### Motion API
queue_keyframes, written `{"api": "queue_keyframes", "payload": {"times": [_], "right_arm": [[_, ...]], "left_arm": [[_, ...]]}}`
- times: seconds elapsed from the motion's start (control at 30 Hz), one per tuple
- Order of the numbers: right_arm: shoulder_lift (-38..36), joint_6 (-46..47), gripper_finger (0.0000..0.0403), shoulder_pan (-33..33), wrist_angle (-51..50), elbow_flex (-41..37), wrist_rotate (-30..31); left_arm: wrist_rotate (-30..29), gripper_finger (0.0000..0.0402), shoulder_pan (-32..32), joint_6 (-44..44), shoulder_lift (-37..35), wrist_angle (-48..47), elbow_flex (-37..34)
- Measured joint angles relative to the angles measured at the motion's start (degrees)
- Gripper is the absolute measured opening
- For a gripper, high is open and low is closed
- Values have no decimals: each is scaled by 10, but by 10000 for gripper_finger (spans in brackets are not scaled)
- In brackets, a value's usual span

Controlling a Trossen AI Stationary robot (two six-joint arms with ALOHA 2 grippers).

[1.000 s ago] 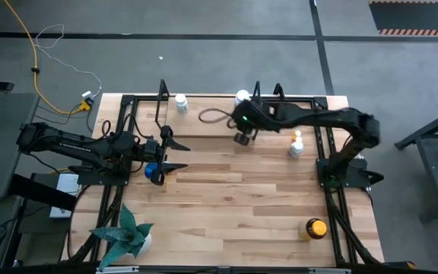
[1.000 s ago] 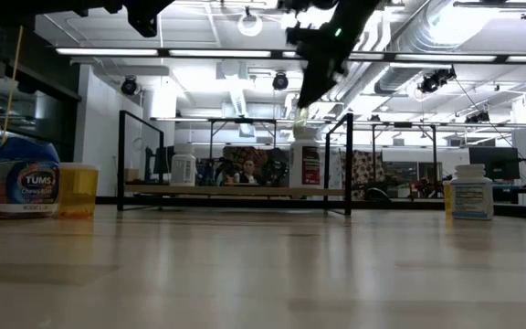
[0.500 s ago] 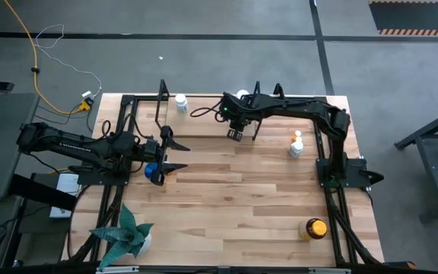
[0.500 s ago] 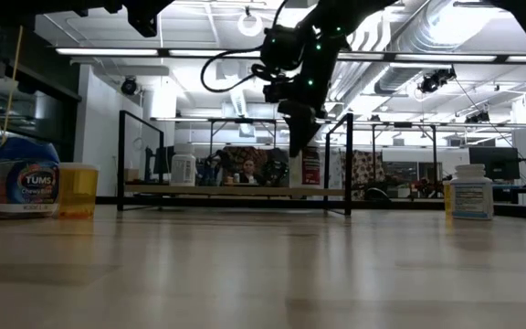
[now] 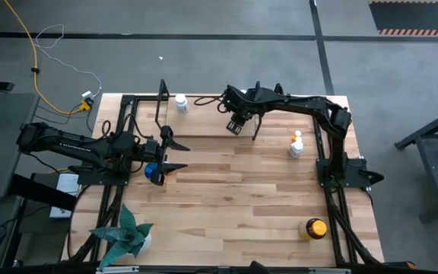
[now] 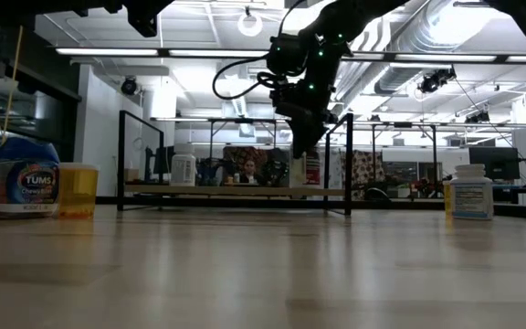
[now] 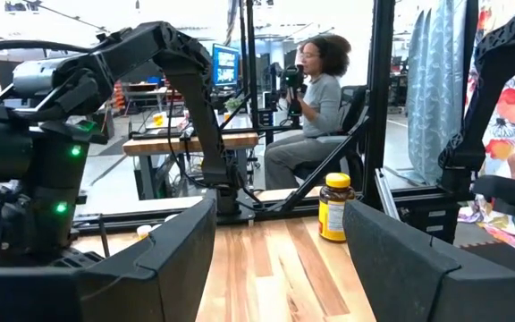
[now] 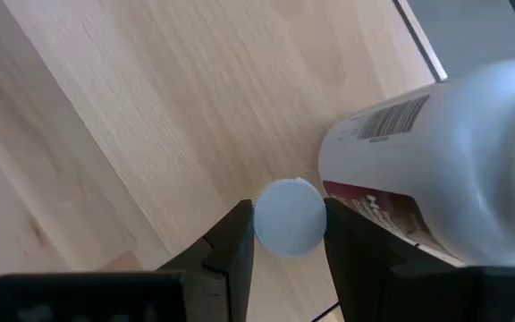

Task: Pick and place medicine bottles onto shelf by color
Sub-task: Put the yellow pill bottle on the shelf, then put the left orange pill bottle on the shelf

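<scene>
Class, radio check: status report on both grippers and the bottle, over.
Right gripper shut on white-capped bottle, over shelf. Left gripper open, waiting at table's left. Large white bottle close beside it.

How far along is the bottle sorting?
Done: a white bottle and a large white bottle stand on the shelf. In hand: the right gripper holds a white-capped bottle beside the large one. Left: blue bottle by the open left gripper, two small bottles, amber bottle.
</scene>
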Motion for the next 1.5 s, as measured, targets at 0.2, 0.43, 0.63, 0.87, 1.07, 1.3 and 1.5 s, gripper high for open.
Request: {"api": "queue_keyframes", "payload": {"times": [0.2,0.43,0.63,0.87,1.07,1.3,1.5], "right_arm": [[0,10,108,-4,-2,0,-1],[0,10,108,-4,-2,0,-1],[0,10,108,-4,-2,0,-2],[0,10,109,-4,-1,0,-2],[0,10,146,-4,4,0,-2],[0,-5,196,-4,5,0,-1],[-12,-33,206,-5,-7,13,0]], "left_arm": [[0,236,0,0,0,0,0],[0,236,0,0,0,0,0],[0,236,0,0,0,0,0],[0,236,0,0,0,0,0],[0,236,0,0,0,0,0],[0,236,0,0,0,0,0],[0,236,0,0,0,0,0]]}}
